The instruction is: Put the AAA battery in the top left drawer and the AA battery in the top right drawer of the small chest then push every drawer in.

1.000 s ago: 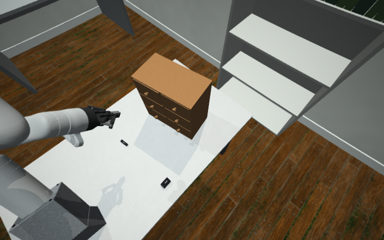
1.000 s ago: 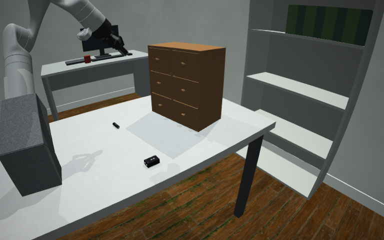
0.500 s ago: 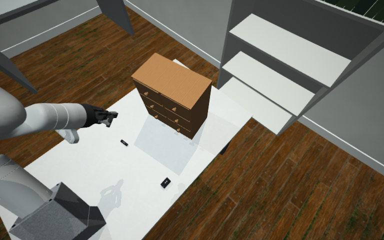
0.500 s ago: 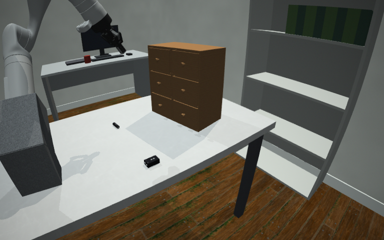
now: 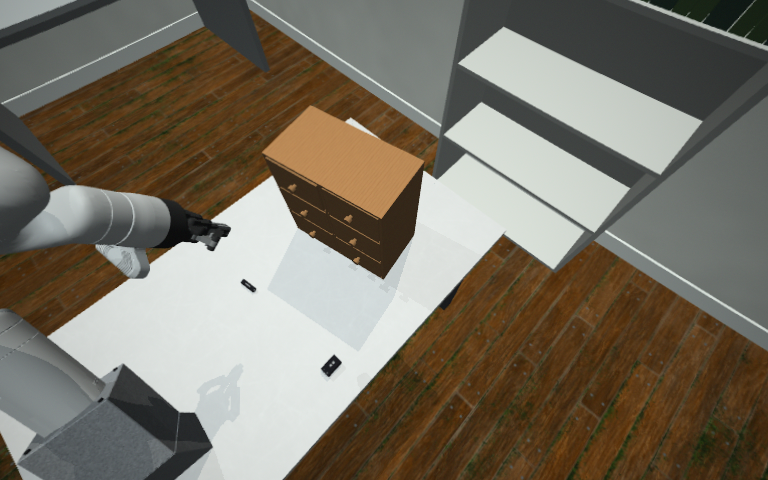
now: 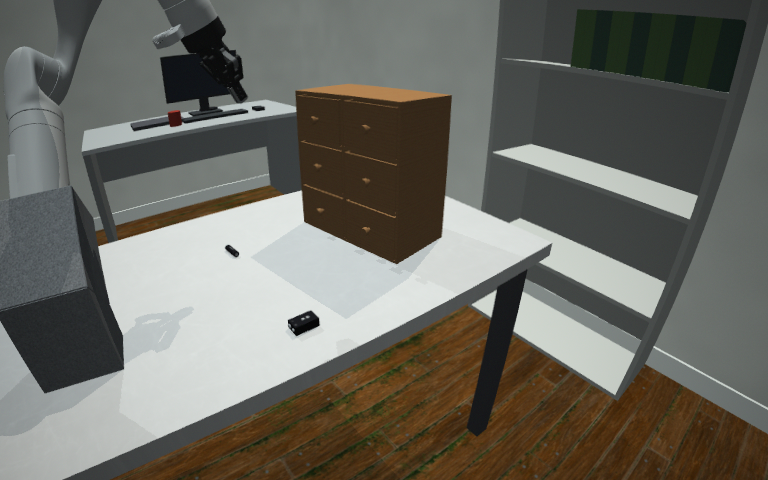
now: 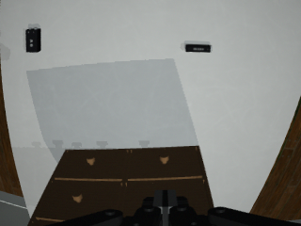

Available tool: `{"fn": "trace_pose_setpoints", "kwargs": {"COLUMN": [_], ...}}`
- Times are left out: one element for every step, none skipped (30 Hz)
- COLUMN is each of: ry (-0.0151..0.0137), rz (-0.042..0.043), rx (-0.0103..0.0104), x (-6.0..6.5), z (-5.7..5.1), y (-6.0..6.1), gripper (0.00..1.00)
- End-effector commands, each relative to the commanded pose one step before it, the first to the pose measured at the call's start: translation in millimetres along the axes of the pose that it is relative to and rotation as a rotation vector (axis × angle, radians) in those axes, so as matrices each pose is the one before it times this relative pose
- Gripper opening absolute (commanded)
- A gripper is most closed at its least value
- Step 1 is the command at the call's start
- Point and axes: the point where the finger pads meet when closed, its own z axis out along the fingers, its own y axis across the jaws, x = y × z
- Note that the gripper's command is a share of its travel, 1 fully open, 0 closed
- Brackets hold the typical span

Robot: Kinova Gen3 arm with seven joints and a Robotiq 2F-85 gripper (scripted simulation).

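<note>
The small brown chest stands at the back of the white table. All its drawers look pushed in, including the top left drawer and the top right drawer. One small dark cylindrical battery lies on the table in front of the chest's left side; I cannot tell its size. I see no second round battery. My gripper is shut and empty, high in the air to the left of the chest's top row.
A small black block with two terminals lies near the table's front edge. The grey robot base box stands at the table's left. A bookshelf is right of the table, and a desk stands behind.
</note>
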Motion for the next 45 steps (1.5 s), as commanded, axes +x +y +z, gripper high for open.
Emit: {"fn": "trace_pose_setpoints", "kwargs": {"ry": [0.02077,0.00986,0.00986,0.0,0.0,0.0099,0.01006,0.01005,0.01003,0.01,0.01006,0.01019,0.01015,0.01009,0.01003,0.01012,0.01019,0.01011,0.01001,0.00991,0.0,0.0,0.01004,0.01004,0.00992,0.00978,0.00963,0.00976,0.00972,0.00955,0.00936,0.00917,0.00922,0.00921,0.00899,0.00877,0.00854,0.0,0.0,0.00831,0.00835,0.0081,0.00784,0.00759,0.00732], "rz": [-0.01867,0.00002,0.00012,0.0,0.0,0.0001,-0.00016,-0.00006,0.00003,0.00013,0.00005,-0.00015,-0.00005,0.00005,0.00015,-0.00001,-0.00014,-0.00003,0.00007,0.00016,0.0,0.0,-0.00006,-0.00012,-0.00002,0.00007,0.00016,-0.00008,-0.00012,-0.00002,0.00006,0.00014,-0.00002,-0.00013,-0.00005,0.00003,0.0001,0.0,0.0,0.00016,-0.00016,-0.00009,-0.00003,0.00003,0.00008], "rx": [0.00514,0.00004,0.00024,0.0,0.0,0.00021,-0.00033,-0.00014,0.00006,0.00025,0.0001,-0.00029,-0.0001,0.00009,0.00027,-0.00002,-0.00025,-0.00007,0.00011,0.00027,0.0,0.0,-0.00011,-0.00021,-0.00004,0.00011,0.00026,-0.00013,-0.00019,-0.00004,0.00009,0.00022,-0.00003,-0.0002,-0.00007,0.00004,0.00015,0.0,0.0,0.00024,-0.00023,-0.00013,-0.00004,0.00004,0.00011], "x": [-4.6,0.22,0.25,0.0,0.0,0.26,0.21,0.24,0.28,0.3,0.3,0.27,0.3,0.33,0.36,0.34,0.33,0.36,0.38,0.4,0.0,0.0,0.38,0.38,0.4,0.42,0.43,0.41,0.42,0.43,0.44,0.45,0.44,0.43,0.44,0.45,0.45,0.0,0.0,0.45,0.43,0.43,0.42,0.42,0.42], "z": [-3.14,-1.02,-1.04,0.0,0.0,-1.04,-0.98,-1.0,-1.02,-1.04,-1.03,-0.99,-1.0,-1.02,-1.03,-1.0,-0.98,-0.99,-1.0,-1.01,0.0,0.0,-0.96,-0.95,-0.95,-0.96,-0.96,-0.91,-0.9,-0.9,-0.89,-0.89,-0.85,-0.82,-0.82,-0.81,-0.8,0.0,0.0,-0.79,-0.72,-0.71,-0.7,-0.68,-0.67], "y": [0.17,0.0,-0.03,0.0,0.0,-0.02,0.04,0.02,-0.01,-0.03,-0.01,0.04,0.01,-0.01,-0.03,0.0,0.03,0.01,-0.01,-0.03,0.0,0.0,0.01,0.03,0.01,-0.01,-0.03,0.02,0.02,0.01,-0.01,-0.03,0.0,0.03,0.01,-0.01,-0.02,0.0,0.0,-0.03,0.03,0.02,0.01,-0.01,-0.01], "gripper": [0.0,0.0,0.0,0.0,0.0,0.0,0.0,0.0,0.0,0.0,0.0,0.0,0.0,0.0,0.0,0.0,0.0,0.0,0.0,0.0,0.0,0.0,0.0,0.0,0.0,0.0,0.0,0.0,0.0,0.0,0.0,0.0,0.0,0.0,0.0,0.0,0.0,0.0,0.0,0.0,0.0,0.0,0.0,0.0,0.0]}}
